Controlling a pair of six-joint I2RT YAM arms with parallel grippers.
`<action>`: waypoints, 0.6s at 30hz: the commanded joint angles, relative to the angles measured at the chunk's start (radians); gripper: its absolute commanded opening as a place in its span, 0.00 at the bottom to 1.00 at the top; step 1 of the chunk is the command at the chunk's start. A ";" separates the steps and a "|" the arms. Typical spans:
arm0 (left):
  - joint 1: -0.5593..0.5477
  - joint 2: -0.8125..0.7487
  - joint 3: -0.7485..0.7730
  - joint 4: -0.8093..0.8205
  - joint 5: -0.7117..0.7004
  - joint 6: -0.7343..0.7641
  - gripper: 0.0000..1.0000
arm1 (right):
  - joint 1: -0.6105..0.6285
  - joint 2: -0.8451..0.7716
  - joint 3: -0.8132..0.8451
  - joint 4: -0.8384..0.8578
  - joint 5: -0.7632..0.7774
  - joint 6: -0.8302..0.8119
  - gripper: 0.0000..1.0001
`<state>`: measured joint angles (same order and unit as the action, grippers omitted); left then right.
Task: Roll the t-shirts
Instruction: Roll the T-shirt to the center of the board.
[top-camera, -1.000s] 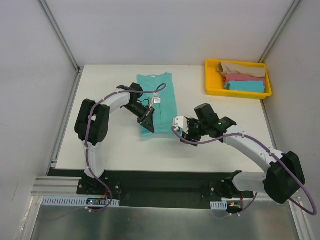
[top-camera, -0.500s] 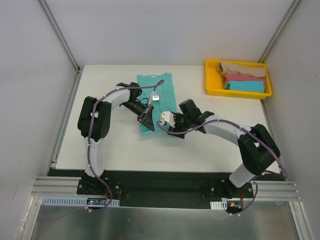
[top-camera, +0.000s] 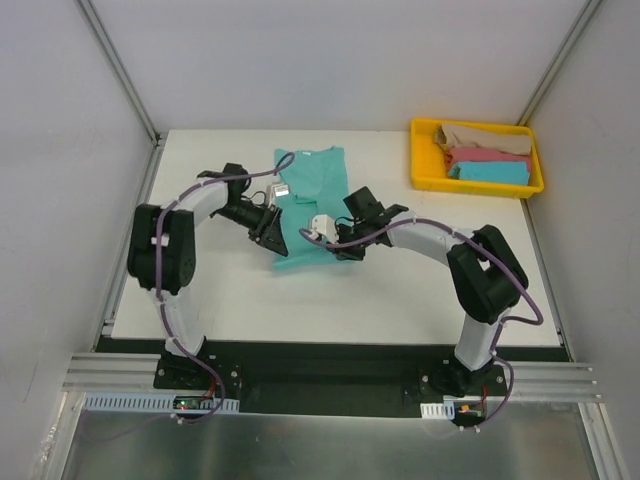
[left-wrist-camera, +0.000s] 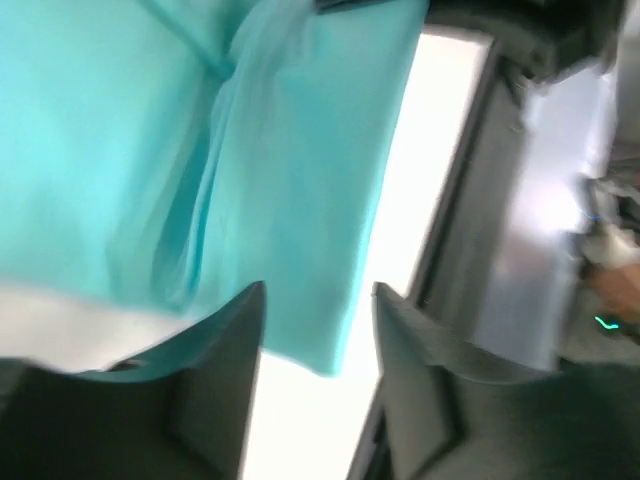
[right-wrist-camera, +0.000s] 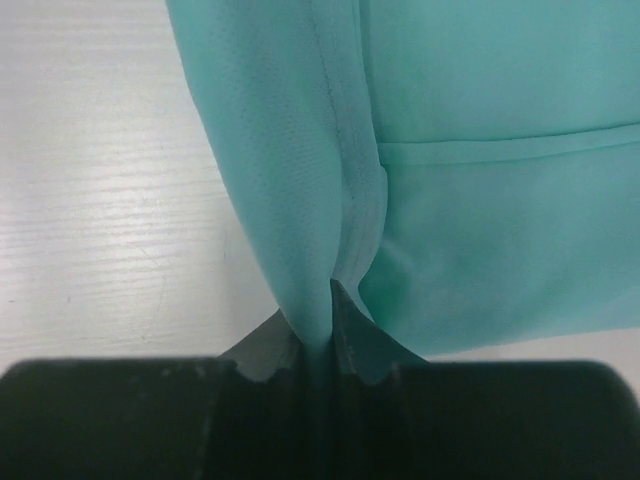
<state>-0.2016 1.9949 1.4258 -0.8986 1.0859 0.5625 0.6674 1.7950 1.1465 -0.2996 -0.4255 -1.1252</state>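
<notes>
A sea-green t-shirt (top-camera: 312, 190) lies folded lengthwise in the middle of the white table. My right gripper (top-camera: 330, 242) is at its lower right part. In the right wrist view my right gripper (right-wrist-camera: 320, 300) is shut on a raised fold of the green shirt (right-wrist-camera: 480, 120). My left gripper (top-camera: 273, 233) sits at the shirt's lower left edge. In the left wrist view my left gripper (left-wrist-camera: 318, 292) is open, and a corner of the shirt (left-wrist-camera: 200, 150) hangs loose between the fingers. Beige (top-camera: 483, 135), pink (top-camera: 492, 155) and bright blue (top-camera: 490, 172) t-shirts lie in the tray.
The yellow plastic tray (top-camera: 419, 160) stands at the table's back right corner. White walls enclose the table (top-camera: 210, 290) on three sides. Both arms reach inward over the middle of the table.
My left gripper has opened, let go of the green shirt and shifted left. My right gripper has moved left onto the shirt and shut on a fold of it.
</notes>
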 joint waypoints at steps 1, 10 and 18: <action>0.019 -0.376 -0.273 0.328 -0.173 0.013 0.57 | -0.040 0.061 0.163 -0.173 -0.108 0.059 0.12; -0.145 -0.734 -0.726 0.823 -0.457 0.162 0.72 | -0.046 0.063 0.193 -0.222 -0.084 0.084 0.11; -0.168 -0.708 -0.739 0.952 -0.541 0.148 0.71 | -0.045 0.046 0.165 -0.223 -0.070 0.071 0.12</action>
<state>-0.3607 1.2953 0.6735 -0.0830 0.5995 0.6804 0.6178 1.8637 1.3125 -0.4915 -0.4709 -1.0550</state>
